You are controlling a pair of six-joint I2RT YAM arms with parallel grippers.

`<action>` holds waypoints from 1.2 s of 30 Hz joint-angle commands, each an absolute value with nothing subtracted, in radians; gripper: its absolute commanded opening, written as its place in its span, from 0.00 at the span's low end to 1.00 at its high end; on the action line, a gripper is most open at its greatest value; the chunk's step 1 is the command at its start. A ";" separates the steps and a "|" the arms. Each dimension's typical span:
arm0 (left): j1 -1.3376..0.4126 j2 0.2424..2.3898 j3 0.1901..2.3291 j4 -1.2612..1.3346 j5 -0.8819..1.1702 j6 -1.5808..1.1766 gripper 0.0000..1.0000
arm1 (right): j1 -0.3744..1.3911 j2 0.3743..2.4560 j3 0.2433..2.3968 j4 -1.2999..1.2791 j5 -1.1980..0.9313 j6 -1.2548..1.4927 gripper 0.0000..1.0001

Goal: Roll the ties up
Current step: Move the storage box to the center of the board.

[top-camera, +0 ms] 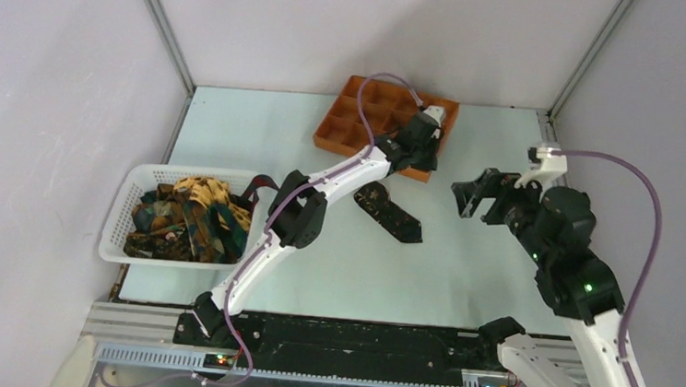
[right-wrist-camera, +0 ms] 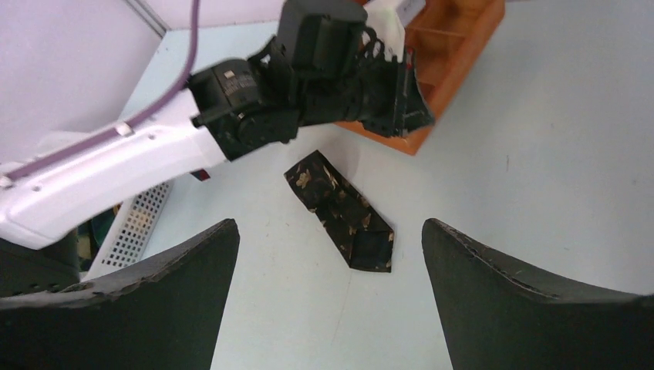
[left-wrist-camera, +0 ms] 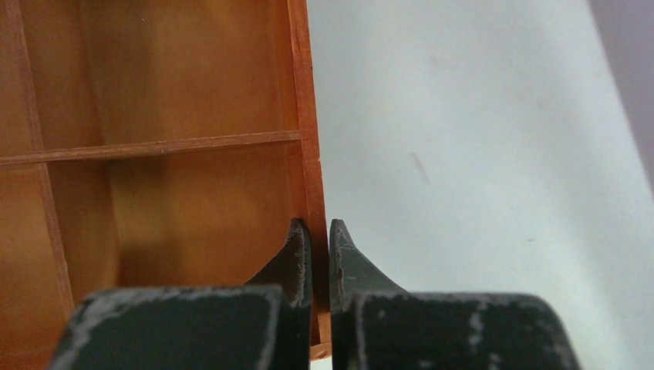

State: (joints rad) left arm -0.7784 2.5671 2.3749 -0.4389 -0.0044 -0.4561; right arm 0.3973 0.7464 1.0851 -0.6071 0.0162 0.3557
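At the left, a white mesh basket [top-camera: 112, 235] held a heap of ties [top-camera: 185, 216], and one more tie [top-camera: 391, 213] lay flat on the bench [top-camera: 461, 286], just in front of the orange tray [top-camera: 327, 140]. The left fingers [left-wrist-camera: 299, 250] were pinched on that tray's side wall. Further right, the right fingers [top-camera: 471, 196] hung spread wide above the bench, holding nothing.

Shows the left end effector [left-wrist-camera: 318, 228] pinched shut on the right outer wall of the orange tray [left-wrist-camera: 154, 146], its compartments and thin dividers leftward, pale surface [left-wrist-camera: 478, 154] rightward.
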 commanded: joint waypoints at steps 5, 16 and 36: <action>-0.915 2.611 2.475 0.022 0.219 -0.475 0.00 | 0.371 0.646 1.088 -0.641 0.024 0.366 0.91; -1.069 2.628 2.449 0.120 0.351 -0.498 0.00 | 0.370 0.603 1.093 -0.640 -0.015 0.369 0.91; -1.174 2.278 1.852 -0.115 0.135 -0.398 0.00 | 0.370 0.615 1.061 -0.638 -0.057 0.386 0.91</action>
State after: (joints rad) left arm -1.1465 2.4001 1.9064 -0.0963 0.2081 -0.3122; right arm 0.3725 0.6083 1.0737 -0.6712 -0.0307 0.3698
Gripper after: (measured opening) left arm 0.033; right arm 0.909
